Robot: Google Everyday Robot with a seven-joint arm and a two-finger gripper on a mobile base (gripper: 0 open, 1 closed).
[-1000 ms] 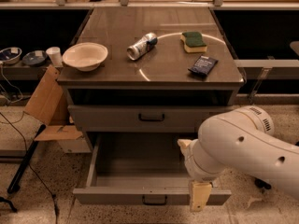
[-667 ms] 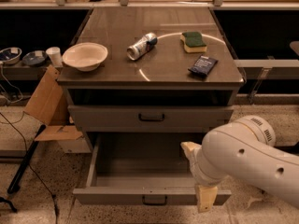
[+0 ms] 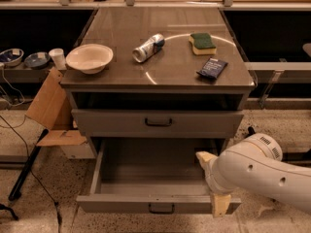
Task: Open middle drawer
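The middle drawer [image 3: 146,176] stands pulled far out of the cabinet, its deep grey tray is bare and its small dark handle [image 3: 161,208] faces the camera. The upper drawer [image 3: 158,122] is closed. The gripper [image 3: 220,204] is low on the right, at the right end of the open drawer's front panel, away from the handle; its fingers are in view, spread wide open, and it holds nothing.

By the look, the opening is almost complete. Any last pull should go straight outward along the rails, because a force at the right corner may twist the drawer and make it jam. To leave, the gripper should move out and to the right first, clear of the front panel, and only then rise, so it does not push the drawer back. The bowl [image 3: 89,57] and the can [image 3: 148,47] on the table [image 3: 170,72] are far above and not in danger
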